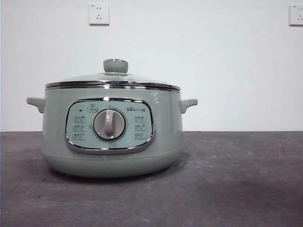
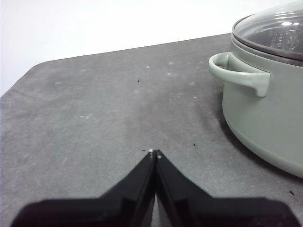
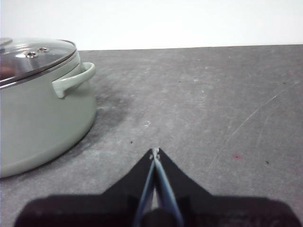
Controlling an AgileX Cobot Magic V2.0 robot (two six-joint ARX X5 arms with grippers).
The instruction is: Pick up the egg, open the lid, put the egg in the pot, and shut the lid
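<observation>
The sage-green pot (image 1: 111,137) stands on the dark grey table, left of centre in the front view, its dial (image 1: 109,124) facing the camera. The glass lid (image 1: 113,80) with its green knob (image 1: 116,65) sits shut on the pot. The egg is out of view. My left gripper (image 2: 154,153) is shut and empty, low over the table beside the pot (image 2: 265,104) and its handle (image 2: 239,73). My right gripper (image 3: 155,152) is shut and empty, over the table on the pot's (image 3: 42,109) other side. Neither arm shows in the front view.
The dark grey table (image 1: 236,179) stretches to the right of the pot. A white wall stands behind with two sockets (image 1: 99,13) high up. The table's rounded far corner (image 2: 35,71) shows in the left wrist view.
</observation>
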